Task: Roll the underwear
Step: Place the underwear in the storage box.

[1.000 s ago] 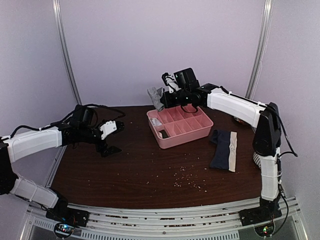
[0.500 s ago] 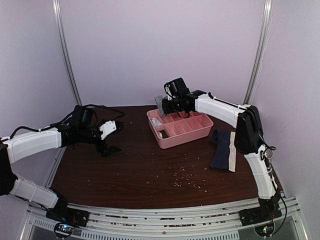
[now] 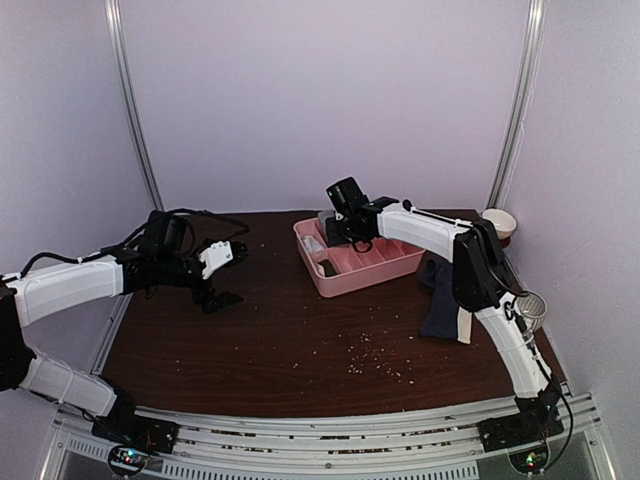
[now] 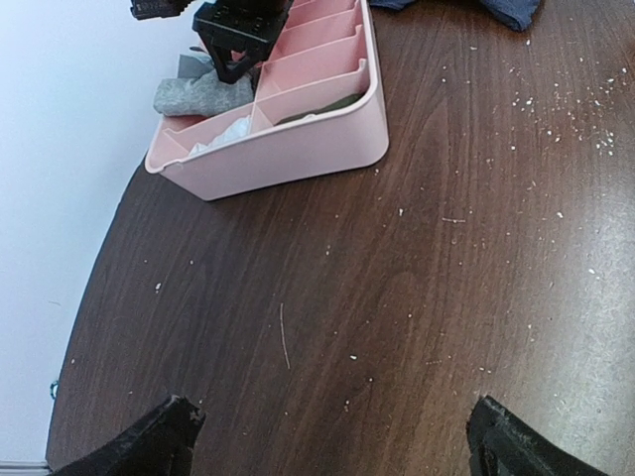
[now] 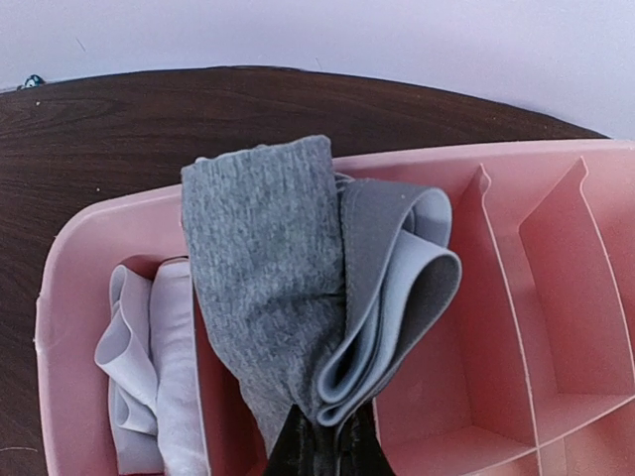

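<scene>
The grey underwear (image 5: 263, 288), folded into a roll, hangs from my right gripper (image 5: 322, 451), which is shut on its lower end. It sits over the far-left compartments of the pink tray (image 5: 89, 228). From above, the right gripper (image 3: 335, 222) is low over the tray's back-left corner (image 3: 305, 232). The navy underwear (image 3: 445, 300) with its cream waistband lies flat on the table right of the tray. My left gripper (image 3: 220, 275) hovers open and empty over bare table to the tray's left. Its wrist view shows the tray (image 4: 288, 149) and the grey underwear (image 4: 203, 92) ahead.
A white cloth (image 5: 149, 377) fills the tray's end compartment, beside the grey roll. A small bowl (image 3: 497, 220) stands at the back right and a metal cup (image 3: 530, 308) at the right edge. Crumbs (image 3: 375, 350) dot the dark wooden table.
My right gripper has come down with the grey underwear, from above the tray's back edge to its back-left compartments. The left arm has not moved.
</scene>
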